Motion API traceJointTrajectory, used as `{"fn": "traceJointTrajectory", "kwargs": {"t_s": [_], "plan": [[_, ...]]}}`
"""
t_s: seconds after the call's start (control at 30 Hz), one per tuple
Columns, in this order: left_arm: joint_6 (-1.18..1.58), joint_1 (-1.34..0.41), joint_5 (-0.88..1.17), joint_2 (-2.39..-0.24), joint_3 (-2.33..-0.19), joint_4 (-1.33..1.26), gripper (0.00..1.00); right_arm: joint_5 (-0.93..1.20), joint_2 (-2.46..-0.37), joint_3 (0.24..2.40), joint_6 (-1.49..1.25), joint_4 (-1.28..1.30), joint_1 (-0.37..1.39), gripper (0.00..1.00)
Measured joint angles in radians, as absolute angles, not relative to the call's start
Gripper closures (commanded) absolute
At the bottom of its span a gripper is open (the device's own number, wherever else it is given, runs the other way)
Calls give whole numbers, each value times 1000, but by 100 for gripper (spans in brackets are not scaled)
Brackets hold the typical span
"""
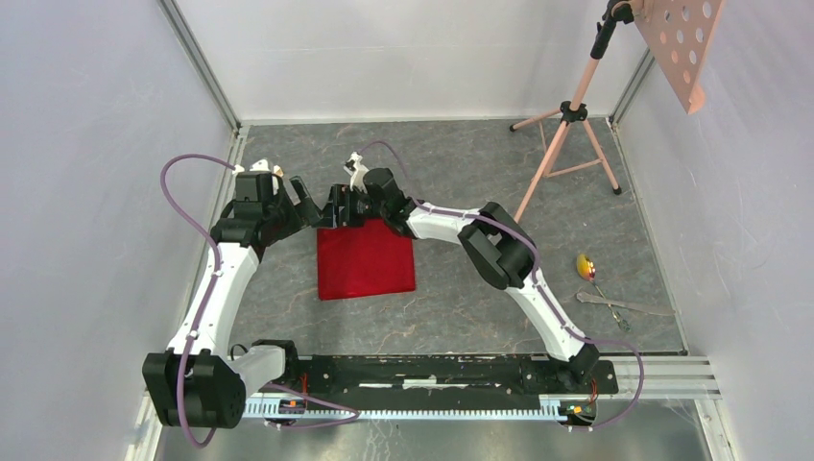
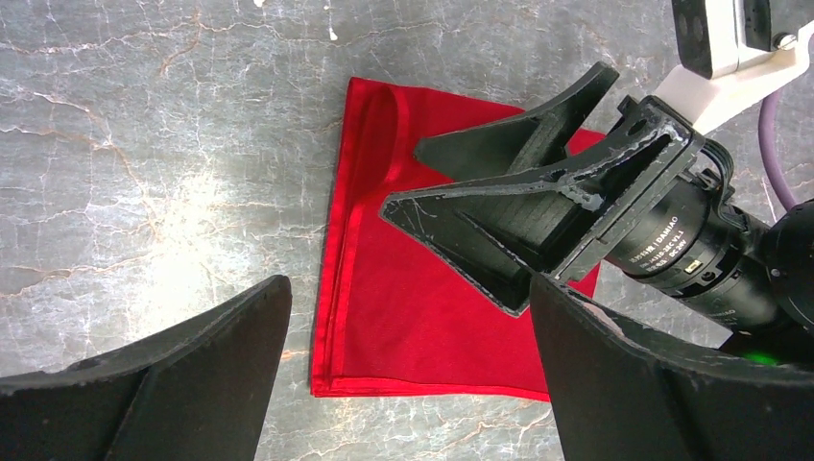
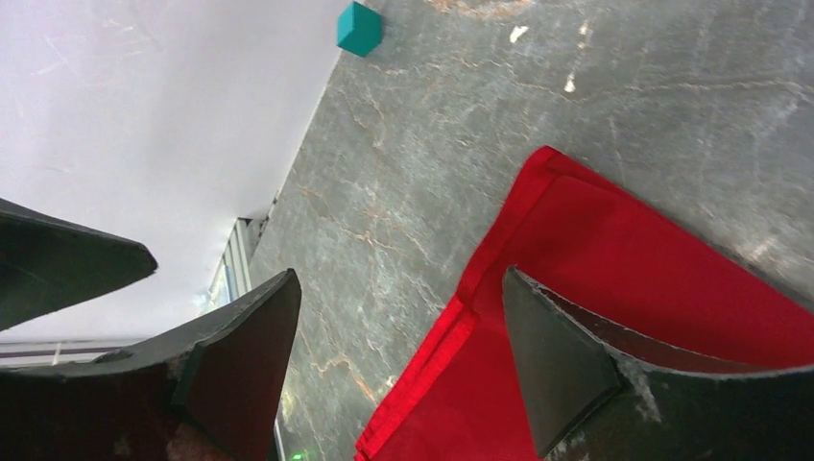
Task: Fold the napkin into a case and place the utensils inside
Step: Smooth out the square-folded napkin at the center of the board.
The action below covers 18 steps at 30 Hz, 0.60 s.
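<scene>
Top view: the red napkin (image 1: 367,261) lies flat near the middle of the table (image 1: 461,322), folded to a rough square with layered edges. Both my grippers sit at its 11 o'clock corner. My left gripper (image 1: 305,205) hangs just off that corner over bare table, jaws spread as wide as they go, with nothing between them. In its own wrist view the two fingers (image 2: 192,379) frame the cloth's (image 2: 422,317) doubled edge and one corner below; I cannot tell any contact there. My right gripper (image 1: 341,206) is over the corner itself, jaws also well apart and holding nothing. From my left wrist I see the right gripper (image 2: 401,180) angled low over the cloth with both fingertips above the red. From my right wrist, the right gripper (image 3: 398,279) straddles the hemmed edge: one finger over the grey table, the other over the napkin (image 3: 653,259). Whether that finger touches the fabric, I cannot tell. The utensils are well apart at the napkin's 3 o'clock by the right wall: a gold spoon (image 1: 584,265) and silver pieces (image 1: 619,307) just beside it. A teal block (image 3: 359,27) sits against the wall, seen from my right wrist.
</scene>
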State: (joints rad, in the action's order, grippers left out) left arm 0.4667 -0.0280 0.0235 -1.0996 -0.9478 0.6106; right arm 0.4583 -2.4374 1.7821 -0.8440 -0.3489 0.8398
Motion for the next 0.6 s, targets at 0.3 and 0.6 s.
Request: {"fn": "traceJointTrajectory", "kwargs": {"t_s": [0.3,0.6], "plan": [[467,-28,23,-1102,-945,610,0,476,-2254,1592,-772,-237,818,31],[467,-28,0,-1109,-942,609,0,450,-1993,1263,-612,-113,851,79]]}}
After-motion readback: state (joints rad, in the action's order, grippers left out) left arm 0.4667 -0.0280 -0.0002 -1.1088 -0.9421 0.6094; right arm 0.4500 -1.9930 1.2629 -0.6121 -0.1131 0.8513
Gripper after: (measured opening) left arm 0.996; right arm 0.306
